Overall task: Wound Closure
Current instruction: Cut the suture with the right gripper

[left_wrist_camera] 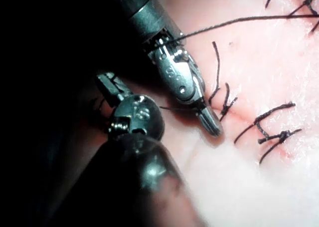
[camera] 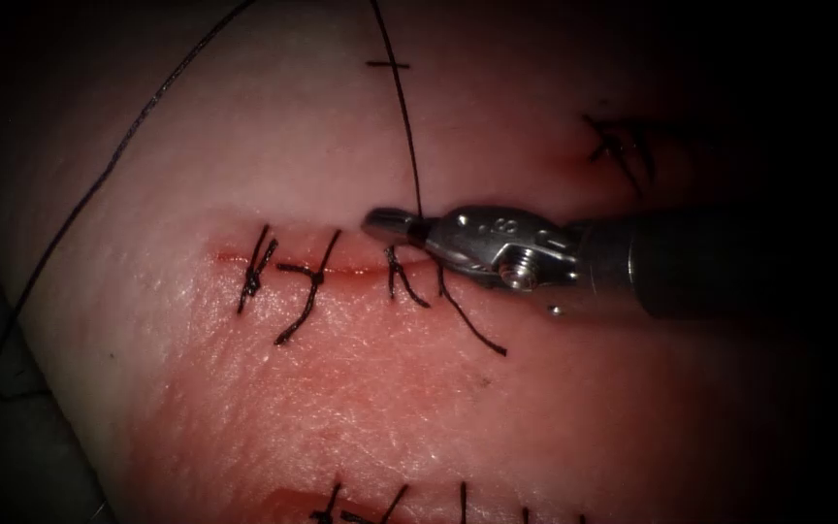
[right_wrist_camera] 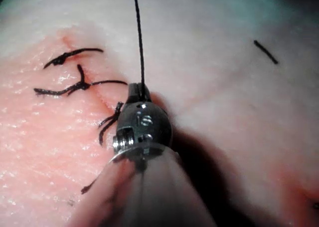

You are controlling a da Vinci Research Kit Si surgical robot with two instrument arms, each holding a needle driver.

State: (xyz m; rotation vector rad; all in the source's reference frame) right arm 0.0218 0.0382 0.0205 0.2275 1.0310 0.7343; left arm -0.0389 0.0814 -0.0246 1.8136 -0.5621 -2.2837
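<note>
The tissue [camera: 361,388] carries a level red cut [camera: 346,269] closed by three black stitches [camera: 312,283]. My right tool [camera: 380,225] comes in from the right and lies over the cut's right end, just above the third stitch [camera: 398,277]. Its jaws are shut on the thread [camera: 404,116], which rises straight up and out of view. The same grip appears in the right wrist view, right tool [right_wrist_camera: 139,90] and thread [right_wrist_camera: 138,32]. The left wrist view has the left tool [left_wrist_camera: 106,82] in shadow close beside the right tool [left_wrist_camera: 211,126], off the tissue.
A long strand of thread [camera: 99,184] curves down the tissue's left side. A second stitched cut [camera: 390,509] lies at the near edge and another stitched spot [camera: 623,146] at the far right. A loose cut end of thread [right_wrist_camera: 265,52] rests on the tissue.
</note>
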